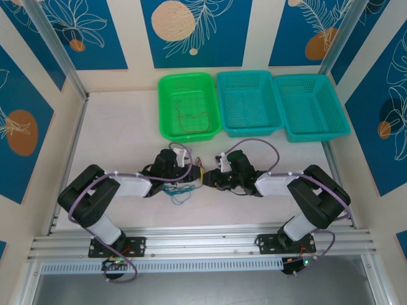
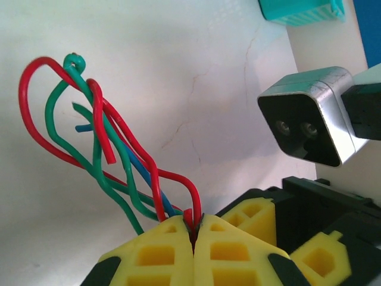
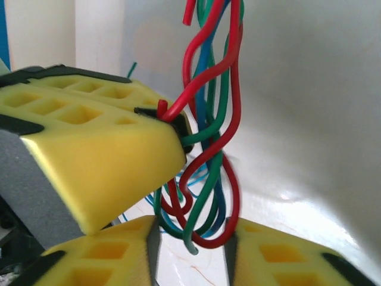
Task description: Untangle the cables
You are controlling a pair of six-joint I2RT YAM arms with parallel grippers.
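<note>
Left end effector (image 2: 193,231) is clamped shut on the cables (image 2: 113,149), a red, green and blue bunch hanging between the two arms near the middle of the table (image 1: 127,140). Right end effector (image 3: 191,232) is open, with a finger either side of the dangling loops, not pinching yet afaict. Looks like the grab-a-strand step. Next it should close on just one wire, then pull away gently.

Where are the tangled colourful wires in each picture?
Top external: the cables lie mid-table, between the two arms' tips.
Left wrist: cables left of centre, rising from the shut left end effector.
Right wrist: cables hanging down the middle.
Shared landmark: the left end effector's yellow fingers, pinching them.
</note>
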